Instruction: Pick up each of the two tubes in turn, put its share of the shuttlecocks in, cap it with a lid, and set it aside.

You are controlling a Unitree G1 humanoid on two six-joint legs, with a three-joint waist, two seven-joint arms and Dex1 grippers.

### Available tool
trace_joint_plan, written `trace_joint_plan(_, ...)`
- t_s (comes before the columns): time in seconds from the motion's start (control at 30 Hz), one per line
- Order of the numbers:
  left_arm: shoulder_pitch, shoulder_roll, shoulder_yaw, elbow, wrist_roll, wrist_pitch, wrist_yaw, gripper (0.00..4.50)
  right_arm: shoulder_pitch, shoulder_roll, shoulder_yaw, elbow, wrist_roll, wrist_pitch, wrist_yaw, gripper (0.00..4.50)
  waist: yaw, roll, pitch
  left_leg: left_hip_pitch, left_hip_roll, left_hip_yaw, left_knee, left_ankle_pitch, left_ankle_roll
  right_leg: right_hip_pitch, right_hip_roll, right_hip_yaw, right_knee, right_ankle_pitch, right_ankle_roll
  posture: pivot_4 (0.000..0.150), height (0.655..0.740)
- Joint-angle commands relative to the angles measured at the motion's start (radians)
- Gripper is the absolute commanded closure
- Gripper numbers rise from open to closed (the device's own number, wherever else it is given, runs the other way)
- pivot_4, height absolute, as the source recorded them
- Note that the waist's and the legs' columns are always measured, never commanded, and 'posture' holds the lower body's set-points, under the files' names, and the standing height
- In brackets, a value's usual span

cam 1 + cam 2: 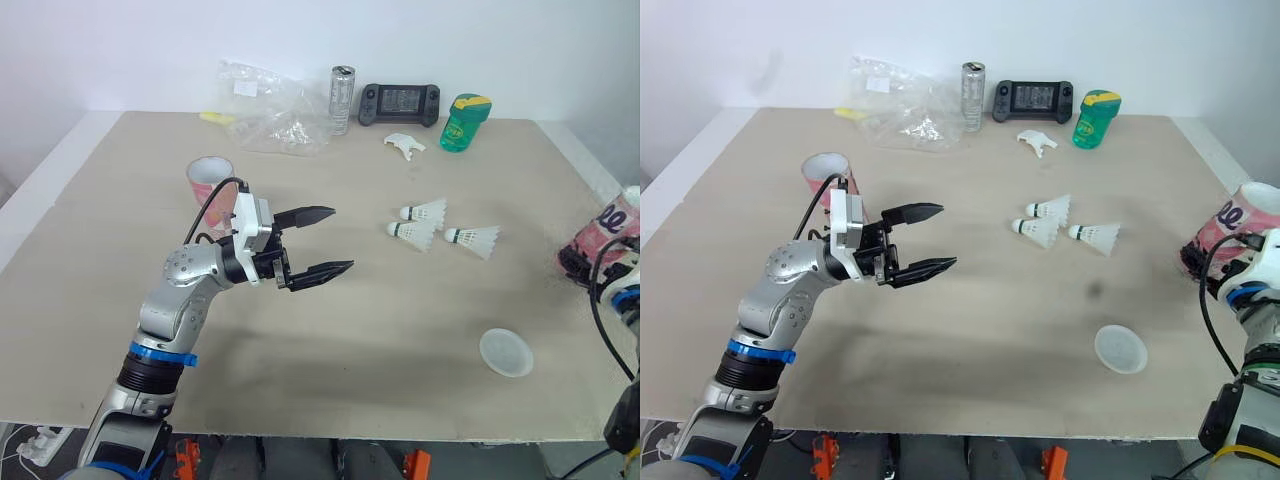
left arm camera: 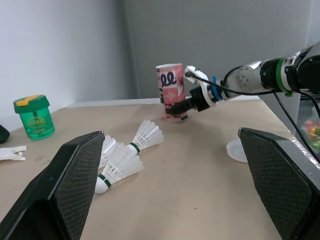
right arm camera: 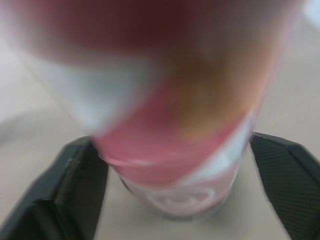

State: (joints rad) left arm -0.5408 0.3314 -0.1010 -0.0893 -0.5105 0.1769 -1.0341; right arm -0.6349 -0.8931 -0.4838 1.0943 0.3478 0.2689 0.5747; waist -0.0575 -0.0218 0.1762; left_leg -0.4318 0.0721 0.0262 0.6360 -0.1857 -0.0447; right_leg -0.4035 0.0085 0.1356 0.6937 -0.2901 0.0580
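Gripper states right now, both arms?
Left gripper: open, holding nothing.
Right gripper: opening around the pink tube.

The right tube [image 3: 170,115] is blurred close up; the second tube [image 1: 207,178] sits partly behind the left arm [image 1: 185,285].

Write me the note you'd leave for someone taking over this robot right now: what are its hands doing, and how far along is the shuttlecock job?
Left gripper: open, empty, hovering above the table.
Right gripper: opening around the right tube, low on its body, at the table's right edge.
Other tube: upright, open-topped, beside the left arm.
Three shuttlecocks lie together mid-table. One lid lies flat at the near right.
Done: one tube filled, capped and set down.
Left: load the other tube's shuttlecocks, cap it, set it aside.
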Motion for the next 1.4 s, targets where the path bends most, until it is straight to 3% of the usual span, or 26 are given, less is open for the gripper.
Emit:
trace_joint_plan(0.03,-0.002,0.006,0.017,-0.029,-0.008,-0.005,0.002,0.0,0.014,-0.026,-0.021,-0.04,0.017,0.02,0.018,0.04,0.0,0.0,0.0,0.0,0.0,0.0,0.0,0.0,0.0,0.0,0.0,0.0,0.0,0.0,0.0,0.15,0.7236)
trace_joint_plan(0.33,0.021,0.023,0.019,-0.035,-0.016,0.014,-0.004,0.0,0.121,-0.056,-0.024,-0.162,0.03,0.109,0.08,0.04,0.0,0.0,0.0,0.0,0.0,0.0,0.0,0.0,0.0,0.001,0.0,0.0,-0.001,0.0,0.0,0.15,0.7236)
trace_joint_plan(0.4,0.05,0.061,0.006,-0.032,0.023,0.026,-0.002,0.0,0.203,-0.071,-0.021,-0.239,0.036,0.148,0.128,0.04,0.0,0.0,0.0,0.0,0.0,-0.001,0.0,0.0,0.0,0.002,0.0,-0.001,-0.001,0.0,0.0,0.15,0.7236)
trace_joint_plan(0.6,0.193,0.158,0.024,-0.073,0.077,0.168,0.117,0.0,0.5,-0.094,-0.132,-0.676,0.194,0.325,0.307,0.04,0.009,0.003,-0.002,0.0,0.0,-0.002,-0.001,0.0,0.0,0.003,0.0,-0.001,-0.004,-0.002,0.003,0.15,0.7236)
trace_joint_plan(0.73,0.313,0.176,0.082,-0.147,0.067,0.241,0.221,0.0,0.577,-0.079,-0.149,-0.993,0.294,0.415,0.345,0.04,-0.008,0.004,-0.002,0.001,0.0,-0.002,0.0,0.0,0.0,0.003,0.0,0.0,-0.004,-0.003,0.008,0.15,0.7236)
trace_joint_plan(0.87,0.409,0.121,0.198,-0.195,0.042,0.274,0.379,0.0,0.512,-0.066,-0.019,-1.244,0.331,0.446,0.329,0.04,-0.012,0.002,-0.001,0.002,0.0,-0.005,0.0,0.004,0.004,0.004,0.001,-0.002,-0.004,0.003,0.008,0.15,0.7236)
trace_joint_plan(0.97,0.458,0.065,0.268,-0.21,0.047,0.275,0.498,0.0,0.424,-0.033,0.094,-1.332,0.328,0.445,0.313,0.04,-0.014,0.002,-0.001,0.002,0.0,-0.005,0.0,0.006,0.003,0.004,0.001,-0.001,-0.005,0.004,0.006,0.15,0.7236)
trace_joint_plan(1.07,0.485,0.034,0.305,-0.163,0.133,0.219,0.61,0.0,0.33,0.042,0.218,-1.386,0.32,0.428,0.296,0.04,-0.015,-0.001,0.0,0.001,0.0,-0.005,0.0,0.008,0.003,0.003,0.001,-0.001,-0.006,0.006,0.004,0.15,0.7236)
trace_joint_plan(1.4,0.338,0.074,0.277,0.061,0.198,0.093,0.549,0.0,0.31,0.179,0.413,-1.42,0.227,0.31,0.306,0.04,0.015,-0.002,0.0,-0.008,-0.001,-0.007,-0.001,0.009,0.002,-0.003,0.0,-0.003,-0.01,0.009,0.009,0.15,0.7236)
